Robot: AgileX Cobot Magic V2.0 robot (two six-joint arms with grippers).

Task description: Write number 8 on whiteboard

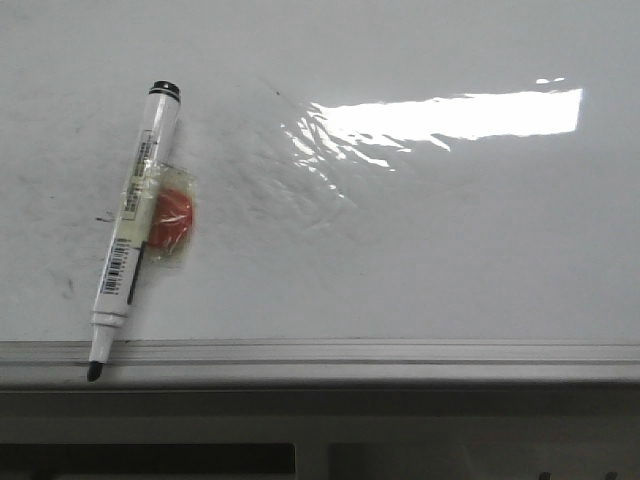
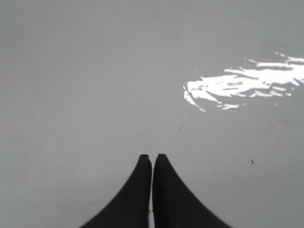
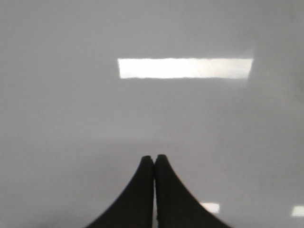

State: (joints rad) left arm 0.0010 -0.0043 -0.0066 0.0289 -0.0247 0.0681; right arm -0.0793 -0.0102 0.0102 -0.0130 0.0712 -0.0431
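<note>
The whiteboard (image 1: 420,270) fills the front view, glossy white with faint grey smudges and a wrinkled glare patch. No number 8 shows on it in any view. A white marker (image 1: 135,225) with a black cap end and bare black tip lies slanted at the left, its tip over the grey edge rail (image 1: 400,360). A red round piece (image 1: 172,220) is taped to the marker's side. My left gripper (image 2: 152,156) is shut and empty over bare board. My right gripper (image 3: 154,156) is shut and empty over bare board. Neither gripper shows in the front view.
A bright light reflection (image 1: 450,115) lies across the board's upper right. It also shows in the left wrist view (image 2: 242,83) and the right wrist view (image 3: 185,68). Below the rail is the dark front edge of the stand (image 1: 320,430).
</note>
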